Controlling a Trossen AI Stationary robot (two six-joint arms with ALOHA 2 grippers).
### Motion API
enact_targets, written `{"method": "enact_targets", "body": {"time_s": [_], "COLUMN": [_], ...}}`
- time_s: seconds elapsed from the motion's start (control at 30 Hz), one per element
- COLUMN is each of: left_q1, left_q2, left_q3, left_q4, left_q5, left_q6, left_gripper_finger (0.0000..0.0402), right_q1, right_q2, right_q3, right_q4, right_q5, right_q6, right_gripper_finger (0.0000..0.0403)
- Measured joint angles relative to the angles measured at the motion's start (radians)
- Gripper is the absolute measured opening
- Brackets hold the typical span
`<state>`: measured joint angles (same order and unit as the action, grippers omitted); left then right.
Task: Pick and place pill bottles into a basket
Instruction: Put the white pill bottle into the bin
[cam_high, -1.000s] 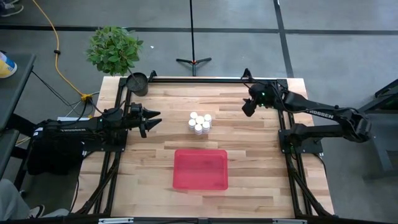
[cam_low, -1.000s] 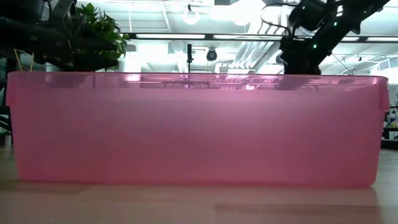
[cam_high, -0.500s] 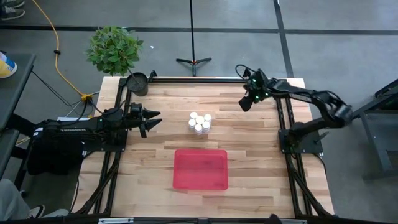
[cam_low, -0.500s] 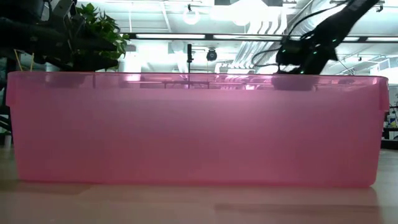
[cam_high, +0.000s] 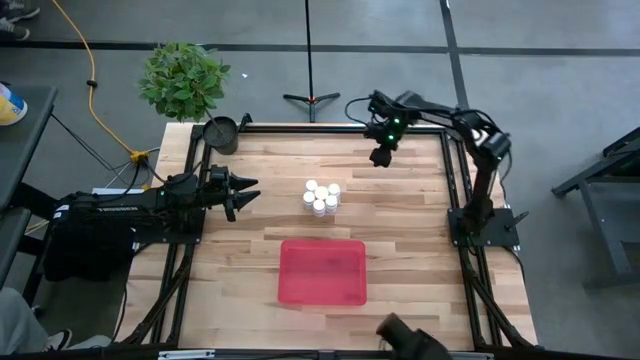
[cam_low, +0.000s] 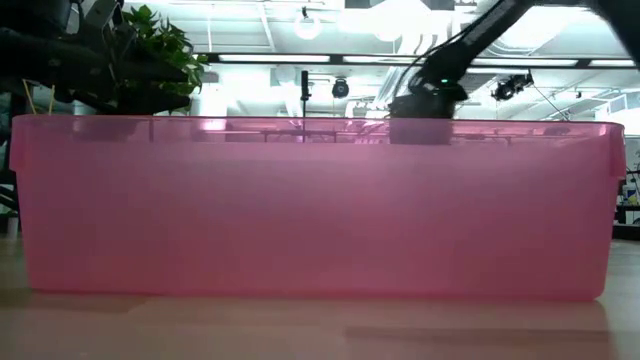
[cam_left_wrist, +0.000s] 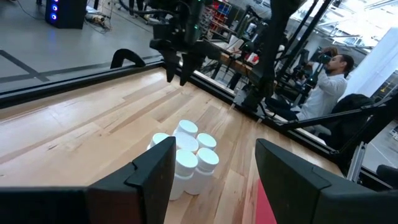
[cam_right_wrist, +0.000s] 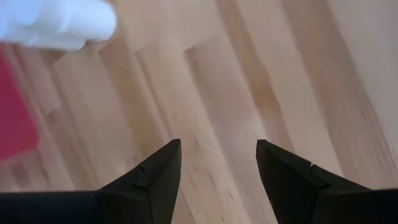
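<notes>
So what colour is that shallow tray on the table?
Red. The tray shows best in the high view; in the low view it looks translucent pink.

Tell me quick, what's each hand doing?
Left hand: open, holding nothing.
Right hand: open, holding nothing.

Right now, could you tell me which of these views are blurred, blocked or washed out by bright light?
Low view: the translucent red plastic tray fills the frame and hides the table behind it; the ceiling lights glare above its rim. Right wrist view: motion-smeared, the small white pill bottles just a blur. Left wrist view: sharp on the bottles, bright background. High view: clear and evenly lit.
</notes>
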<state>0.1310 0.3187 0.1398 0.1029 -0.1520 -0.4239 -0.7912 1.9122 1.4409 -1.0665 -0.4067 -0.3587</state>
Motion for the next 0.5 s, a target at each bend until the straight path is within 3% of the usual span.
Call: {"method": "enact_targets", "body": {"time_s": [0.2,0.5], "left_q1": [0.000,0.000], "left_q2": [0.000,0.000], "left_q3": [0.000,0.000], "left_q4": [0.000,0.000], "left_q5": [0.000,0.000], "left_q6": [0.000,0.000], "left_gripper_finger": [0.0253,0.0253], "right_q1": [0.112,0.306], "right_q2": [0.087,0.105], "right_q3": [0.188,0.299], "right_q4": [-0.117,-0.114], "right_q5": [0.007,0.251], "right_q6": [-0.156,-0.326], "right_gripper_finger": [0.0199,0.0199]}}
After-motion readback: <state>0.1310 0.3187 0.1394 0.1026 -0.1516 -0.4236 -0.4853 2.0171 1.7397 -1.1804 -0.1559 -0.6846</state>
